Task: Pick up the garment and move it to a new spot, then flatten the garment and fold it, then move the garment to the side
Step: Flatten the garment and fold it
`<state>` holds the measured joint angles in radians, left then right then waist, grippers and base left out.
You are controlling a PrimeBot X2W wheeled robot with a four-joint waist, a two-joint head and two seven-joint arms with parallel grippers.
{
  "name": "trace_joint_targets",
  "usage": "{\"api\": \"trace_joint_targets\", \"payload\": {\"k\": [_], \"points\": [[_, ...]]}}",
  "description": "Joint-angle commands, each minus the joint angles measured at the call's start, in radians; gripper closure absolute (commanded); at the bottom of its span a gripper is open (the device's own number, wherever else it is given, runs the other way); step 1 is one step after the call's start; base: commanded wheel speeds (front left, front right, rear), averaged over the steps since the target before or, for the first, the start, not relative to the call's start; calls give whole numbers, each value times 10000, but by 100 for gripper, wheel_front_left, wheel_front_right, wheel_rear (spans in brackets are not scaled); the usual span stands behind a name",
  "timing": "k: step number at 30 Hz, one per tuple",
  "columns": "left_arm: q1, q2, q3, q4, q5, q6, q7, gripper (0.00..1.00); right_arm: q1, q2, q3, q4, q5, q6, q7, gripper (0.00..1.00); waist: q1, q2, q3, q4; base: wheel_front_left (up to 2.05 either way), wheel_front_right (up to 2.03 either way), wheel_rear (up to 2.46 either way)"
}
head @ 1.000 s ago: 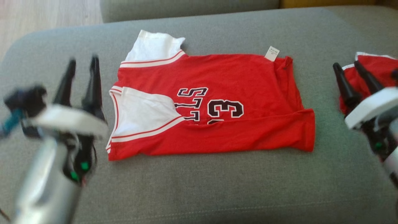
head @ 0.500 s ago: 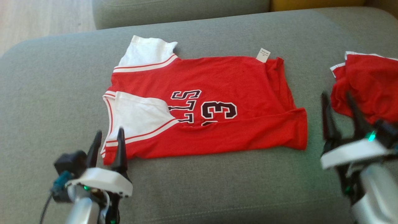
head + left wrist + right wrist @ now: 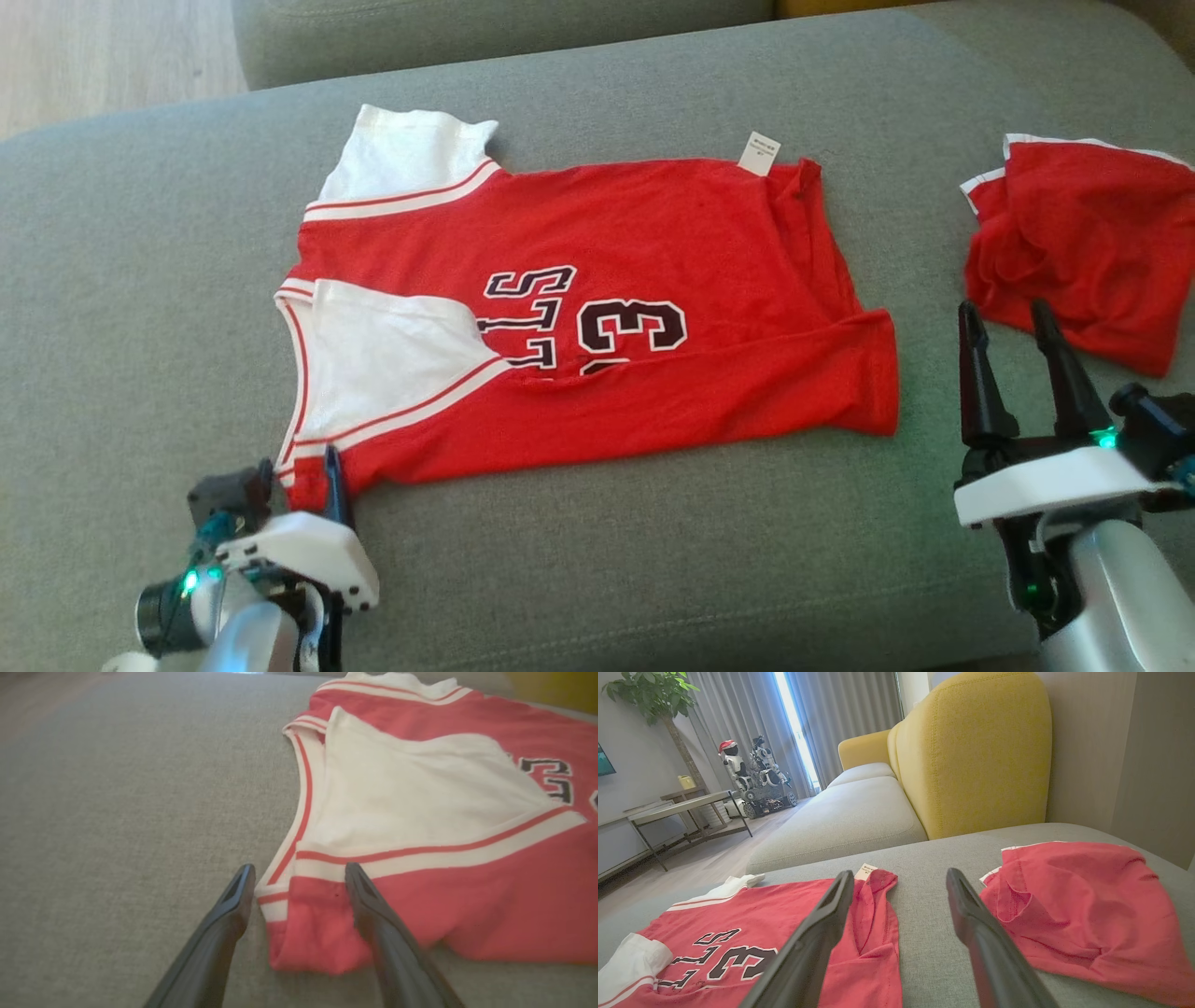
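Nearest, at the lower left of the head view, the left claw (image 3: 301,459) has dropped from mid-frame to the near left corner of the jersey (image 3: 653,252). Its fingers stand wide apart and hold nothing. In the left wrist view they straddle that corner (image 3: 317,947), with one finger over bare cushion (image 3: 140,280) just beside the striped trim and the other over red cloth. I cannot tell whether they touch the fabric yet.

At the lower right, the right claw (image 3: 1003,310) has swung in from the frame's edge. It is also spread wide and empty, and its tips point into the grey gap between the jersey's lower right corner and a second red garment (image 3: 1083,243). It is near both and grips neither. The whole picture has slid a little as well, so the head has turned. The jersey itself appears to lie just as it did.

The jersey sits in the middle of the frame, spread flat across the cushion. White panels are at its left, a paper label (image 3: 762,152) is at its upper right, and its near long edge is already turned over part of the number. I judge flattening done and folding begun. The left claw looks ready to pinch its corner, while the right must still shift left to the matching one.

Beyond lie another grey seat, wooden floor (image 3: 93,47) at the upper left, and a yellow sofa (image 3: 971,751).
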<state>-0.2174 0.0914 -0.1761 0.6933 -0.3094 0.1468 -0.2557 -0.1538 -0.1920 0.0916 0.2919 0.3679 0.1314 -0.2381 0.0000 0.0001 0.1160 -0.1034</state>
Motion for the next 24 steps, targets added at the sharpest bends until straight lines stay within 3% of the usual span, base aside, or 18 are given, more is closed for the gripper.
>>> {"api": "trace_joint_targets", "payload": {"k": [1, 8, 9, 10, 11, 16, 24], "points": [[-424, 174, 336, 156, 77, 96, 63, 0, -95, 35, 170, -387, -82, -7, 10, 0, 0, -1, 16, -64, 0, 0, 0], [-743, 151, 76, 1045, 35, -177, 389, 0, -53, 26, 132, -442, -57, -7, 65, 0, 0, -1, 74, -154, 0, 0, 0], [-791, 136, 40, 1166, 1, -267, 447, 11, -41, 15, 108, -452, -55, -7, 70, 0, 0, -1, 84, -144, 0, 0, 0], [-843, 124, -6, 1273, -26, -374, 492, 69, -35, 9, 85, -459, -54, -7, 77, 0, 0, -1, 90, -133, 0, 0, 0], [-894, 114, -59, 1365, -41, -480, 517, 100, -32, 9, 60, -464, -56, -7, 87, 0, 0, -1, 97, -120, 0, 0, 0], [-1062, 163, -125, 1364, -16, -636, 255, 100, -11, 104, 61, -351, 20, -7, 381, 0, 0, -1, 72, -55, 0, 0, 0], [-942, 433, 401, -617, 382, 2, -54, 100, 89, 502, -109, 396, 391, -7, 1382, 0, 0, -1, 13, 165, 0, 0, 0]]}}
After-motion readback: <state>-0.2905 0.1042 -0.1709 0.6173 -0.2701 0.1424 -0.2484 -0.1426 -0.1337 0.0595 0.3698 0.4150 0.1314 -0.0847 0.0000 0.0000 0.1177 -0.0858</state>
